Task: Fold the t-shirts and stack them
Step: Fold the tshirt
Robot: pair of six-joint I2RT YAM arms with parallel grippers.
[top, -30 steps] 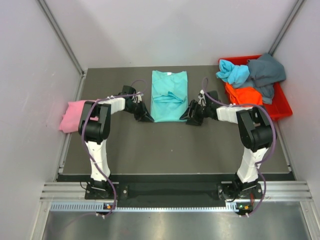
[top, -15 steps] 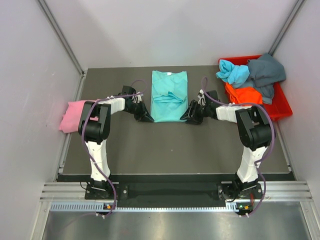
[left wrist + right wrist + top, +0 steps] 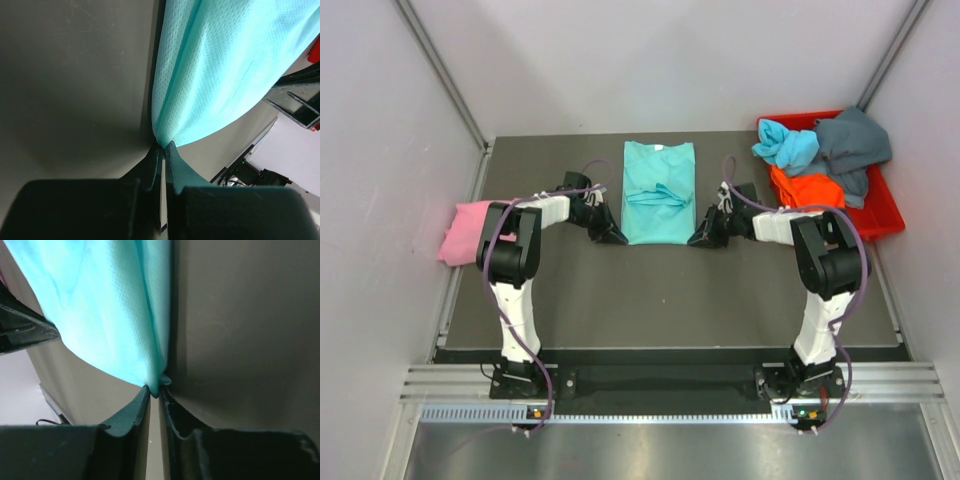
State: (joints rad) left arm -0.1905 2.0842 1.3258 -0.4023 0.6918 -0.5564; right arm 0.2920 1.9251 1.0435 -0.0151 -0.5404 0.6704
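The teal t-shirt [image 3: 658,190] lies partly folded on the dark table at the back centre. My left gripper [image 3: 619,239] is shut on its near-left corner; in the left wrist view the fingertips [image 3: 163,148] pinch the teal cloth [image 3: 215,65]. My right gripper [image 3: 696,240] is shut on its near-right corner; in the right wrist view the fingertips [image 3: 155,390] pinch the cloth [image 3: 105,305]. A pink t-shirt [image 3: 472,229] lies folded at the table's left edge. Light blue [image 3: 788,144], orange [image 3: 809,189] and dark grey-blue [image 3: 854,143] shirts lie heaped in the red bin.
The red plastic bin [image 3: 883,215] stands at the back right against the wall. Grey walls close in the table on the left, back and right. The dark table [image 3: 660,300] stretches bare between the shirt and the arm bases.
My right gripper has closed on the shirt's near-right corner. The left gripper and the shirts have not visibly moved.
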